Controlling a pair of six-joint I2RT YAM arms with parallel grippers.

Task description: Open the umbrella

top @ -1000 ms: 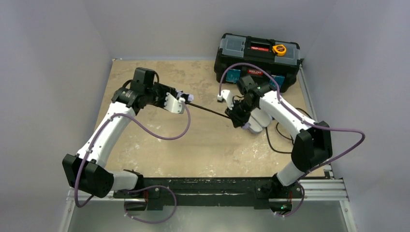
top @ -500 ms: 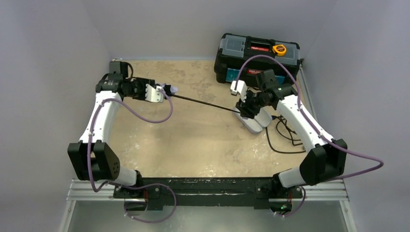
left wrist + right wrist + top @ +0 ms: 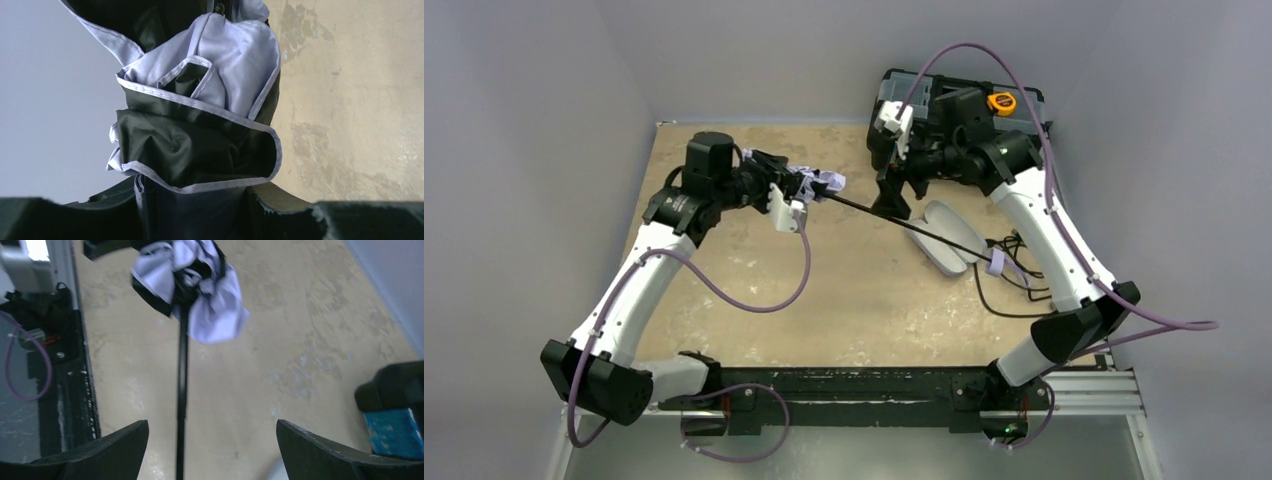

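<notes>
Pale grey walls (image 3: 534, 110) close in three sides of a table (image 3: 864, 300) with a worn, mottled beige top, blotched darker in places. A black rail (image 3: 844, 385) at its near edge carries both white arms, each trailing a purple cable.

At the far right corner stands a black toolbox (image 3: 1022, 125) with grey lid compartments. The right wrist view catches a blue panel (image 3: 392, 432) on it, but any print there is too blurred to read, and no other writing is legible from above.

The umbrella (image 3: 822, 182) hangs over the middle of the far half of the table, its canopy a crumpled bundle of lavender-white and black fabric. The left gripper (image 3: 197, 200) is clamped on that fabric. The thin dark shaft (image 3: 924, 232) slants from the bundle toward the right, ending in a small lavender knob handle (image 3: 996, 264) by a loose black cord (image 3: 1014, 290).

The right gripper (image 3: 211, 432) hovers over the shaft with its jaws spread wide, the shaft running between them untouched.

A pale lavender oval case (image 3: 946, 235) lies beneath the shaft, just beside the handle.

A yellow tape measure (image 3: 1001, 101) sits on the toolbox lid
</notes>
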